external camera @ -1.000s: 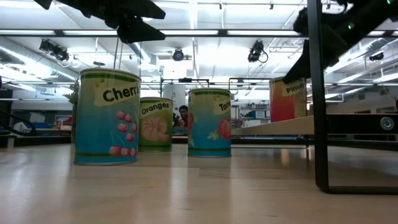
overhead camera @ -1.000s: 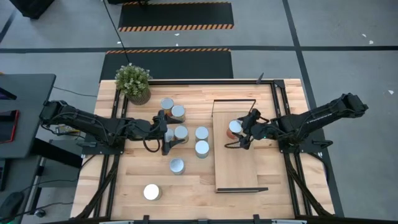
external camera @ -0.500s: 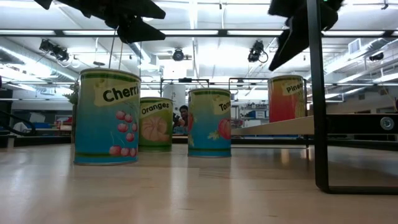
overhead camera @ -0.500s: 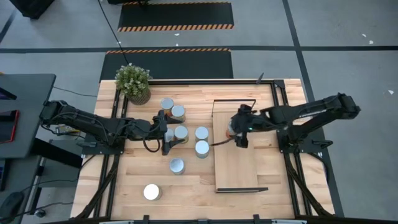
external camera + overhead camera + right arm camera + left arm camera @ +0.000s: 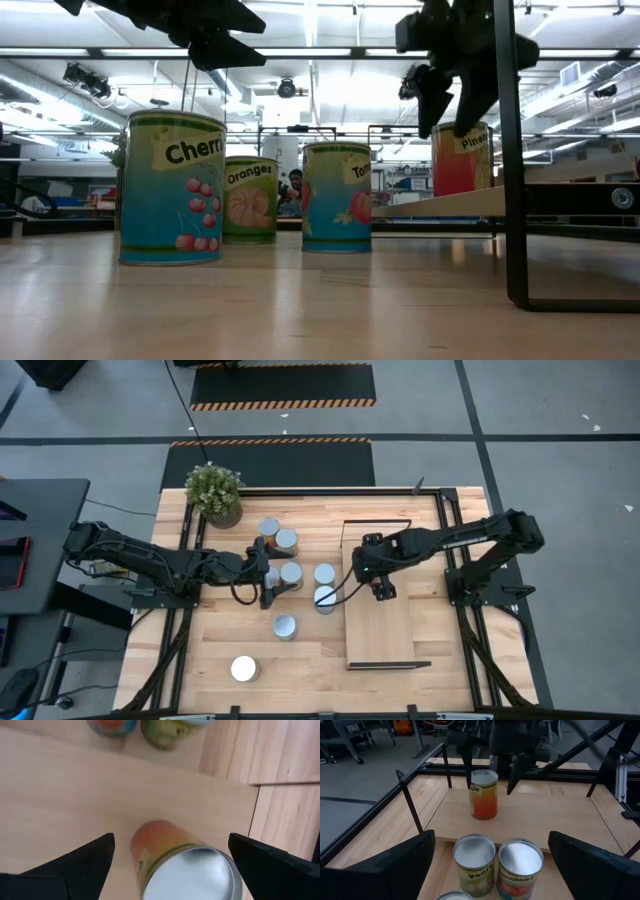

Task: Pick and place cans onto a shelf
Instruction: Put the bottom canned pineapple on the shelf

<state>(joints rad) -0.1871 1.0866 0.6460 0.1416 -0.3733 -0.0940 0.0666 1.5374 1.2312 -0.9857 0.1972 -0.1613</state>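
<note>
A robotics lab: hazard-striped floor mats [image 5: 282, 386], ceiling-mounted cameras [image 5: 287, 88] (strip lights overhead)

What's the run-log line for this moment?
right gripper: open, above pineapple can | pineapple can: upright on shelf | left gripper: open, above table cans

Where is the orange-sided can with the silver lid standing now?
The orange-sided can stands upright on the light-wood shelf, toward its far end, directly below the open right claw.
</note>
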